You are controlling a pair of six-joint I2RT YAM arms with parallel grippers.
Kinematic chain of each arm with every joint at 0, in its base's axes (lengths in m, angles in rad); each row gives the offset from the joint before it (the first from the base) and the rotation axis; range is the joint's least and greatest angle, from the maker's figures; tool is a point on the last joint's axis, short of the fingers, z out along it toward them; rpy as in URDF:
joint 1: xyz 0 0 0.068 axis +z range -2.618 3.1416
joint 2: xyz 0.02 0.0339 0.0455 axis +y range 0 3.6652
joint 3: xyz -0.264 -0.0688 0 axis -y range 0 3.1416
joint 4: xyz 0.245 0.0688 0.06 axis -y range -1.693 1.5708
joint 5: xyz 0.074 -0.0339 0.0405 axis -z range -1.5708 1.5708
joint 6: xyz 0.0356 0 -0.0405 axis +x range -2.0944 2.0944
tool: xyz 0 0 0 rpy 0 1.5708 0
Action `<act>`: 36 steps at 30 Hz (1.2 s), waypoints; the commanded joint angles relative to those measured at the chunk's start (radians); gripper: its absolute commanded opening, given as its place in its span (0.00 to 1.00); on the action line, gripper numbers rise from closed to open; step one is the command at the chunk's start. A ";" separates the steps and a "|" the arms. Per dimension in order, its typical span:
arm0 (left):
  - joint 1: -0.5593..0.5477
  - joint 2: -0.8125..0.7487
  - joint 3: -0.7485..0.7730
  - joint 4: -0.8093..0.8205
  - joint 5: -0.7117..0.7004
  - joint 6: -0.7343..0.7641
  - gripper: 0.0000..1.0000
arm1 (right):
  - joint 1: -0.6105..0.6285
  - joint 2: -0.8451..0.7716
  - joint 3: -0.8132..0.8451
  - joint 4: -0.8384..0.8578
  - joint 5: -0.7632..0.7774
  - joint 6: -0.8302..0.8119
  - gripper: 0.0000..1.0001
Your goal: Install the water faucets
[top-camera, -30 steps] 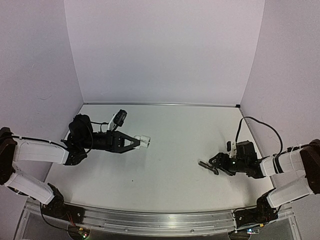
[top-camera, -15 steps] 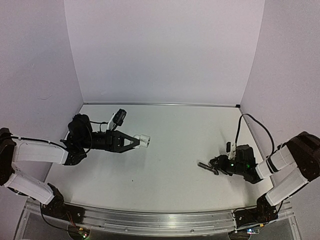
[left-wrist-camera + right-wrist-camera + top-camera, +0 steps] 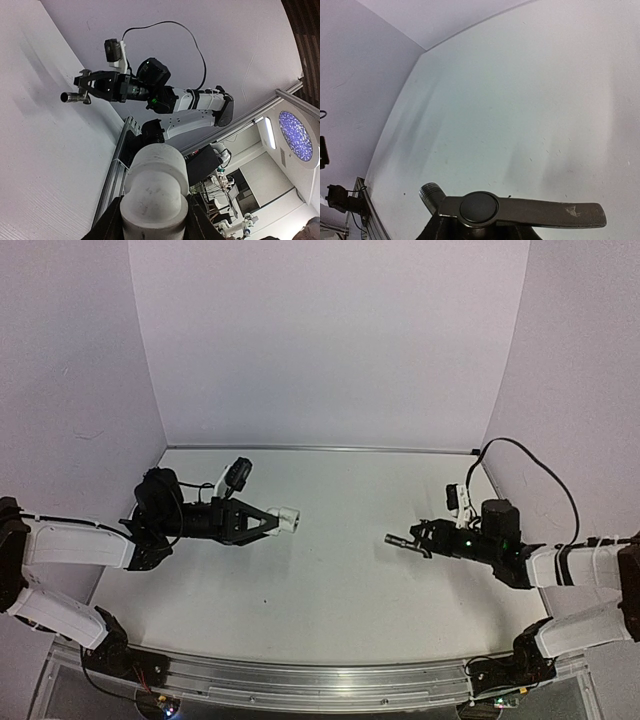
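Observation:
The water faucet (image 3: pixel 401 541), a small dark metal tap, hangs above the table with my right gripper (image 3: pixel 424 538) shut on its body. In the right wrist view its thin lever handle (image 3: pixel 540 210) lies across the bottom, and the threaded stem (image 3: pixel 429 192) sticks out to the left. Its stem end points left toward the other arm, as the left wrist view shows of the faucet (image 3: pixel 75 96). My left gripper (image 3: pixel 271 523) is shut on a stubby white pipe fitting (image 3: pixel 287 518), held off the table; the same fitting (image 3: pixel 155 195) fills the bottom of the left wrist view.
A white table (image 3: pixel 330 490) is walled by pale panels at the back and both sides. An aluminium rail (image 3: pixel 300 680) runs along the near edge between the arm bases. A wide gap of table separates the two grippers.
My right gripper has closed on the faucet and lifted it off the table, up and slightly left. The left arm and its white fitting have stayed still.

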 commanded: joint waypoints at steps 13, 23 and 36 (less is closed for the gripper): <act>0.004 0.103 0.122 0.062 -0.031 -0.334 0.00 | 0.383 -0.120 0.463 -0.316 0.222 -0.488 0.00; 0.008 0.081 0.050 0.215 -0.048 -0.581 0.00 | 0.680 -0.073 0.541 -0.213 0.516 -0.934 0.00; 0.009 0.095 -0.041 0.405 -0.176 -0.764 0.00 | 0.774 0.034 0.596 -0.021 0.687 -1.077 0.00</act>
